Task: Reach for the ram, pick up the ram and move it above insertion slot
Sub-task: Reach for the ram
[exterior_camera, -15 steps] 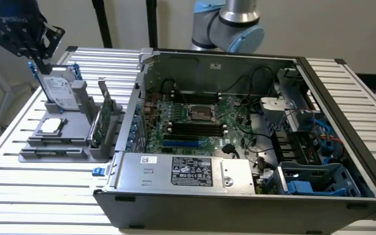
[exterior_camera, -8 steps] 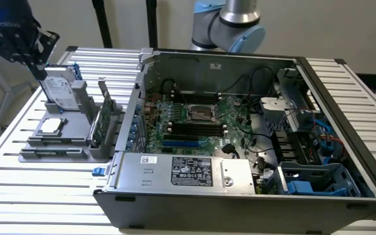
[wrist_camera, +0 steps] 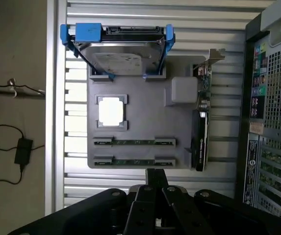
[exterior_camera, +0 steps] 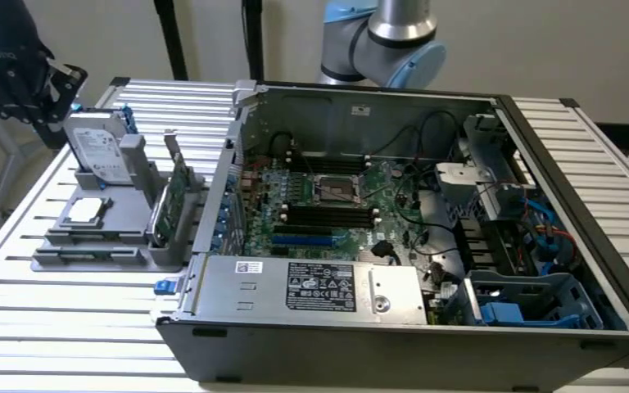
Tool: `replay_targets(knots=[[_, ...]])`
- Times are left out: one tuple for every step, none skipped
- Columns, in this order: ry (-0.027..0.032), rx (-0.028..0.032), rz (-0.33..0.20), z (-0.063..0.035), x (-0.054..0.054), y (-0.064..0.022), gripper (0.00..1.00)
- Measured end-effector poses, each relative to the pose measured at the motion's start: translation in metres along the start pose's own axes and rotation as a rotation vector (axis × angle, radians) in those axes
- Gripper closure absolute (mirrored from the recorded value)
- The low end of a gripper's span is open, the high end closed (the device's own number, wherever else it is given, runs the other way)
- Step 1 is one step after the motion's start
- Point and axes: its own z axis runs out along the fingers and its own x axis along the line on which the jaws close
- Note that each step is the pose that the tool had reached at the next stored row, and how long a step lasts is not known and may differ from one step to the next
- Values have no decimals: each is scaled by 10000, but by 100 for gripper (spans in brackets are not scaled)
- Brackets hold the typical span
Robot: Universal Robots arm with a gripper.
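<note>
The claw (wrist_camera: 156, 172): fingers pressed together, nothing btwn them, so it's empty and the pick-up isn't done yet. It hangs clear of the parts, tip high above the grey holder (wrist_camera: 145, 112) at the edge where the memory sits. The ram (wrist_camera: 134, 161) lies in the slot along that edge, nearest the claw but not touching it. A second stick (wrist_camera: 134, 142) runs parallel, one slot further in. Both stand on their long edge w/ ends in grey brackets, prob. so the top edge stays free to pinch.

Further in: CPU (wrist_camera: 112, 111) flat in its recess, HDD (wrist_camera: 120, 56) propped at the far edge in blue rails, expansion card (wrist_camera: 201, 132) on edge along the side facing the PC case (exterior_camera: 402, 344). The holder sits on the worktop (exterior_camera: 74, 327) just beside the case. The case lies open, and its mobo memory slots (exterior_camera: 331, 214) are well apart from the ram.
</note>
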Motion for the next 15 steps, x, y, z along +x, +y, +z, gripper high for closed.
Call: replay_targets(knots=[[1, 0, -3, -1, 1, -27, 89], [1, 0, -9, -2, 2, -53, 89], [1, 0, -14, -2, 3, -78, 89], [2, 0, -19, -2, 3, -103, 89], [3, 1, -25, -2, 4, -124, 89], [6, 1, -33, -1, 5, -146, 89], [9, 1, -39, 0, 5, -165, 89], [14, 0, -48, 2, 5, -187, 89], [19, 0, -58, 4, 6, -205, 89], [26, 1, -69, 7, 6, -223, 89], [32, 0, -81, 11, 7, -239, 89], [34, 0, -96, 17, 7, -251, 89], [34, -1, -111, 24, 7, -258, 89], [36, 0, -120, 31, 8, -263, 89], [36, 0, -130, 38, 10, -267, 89]])
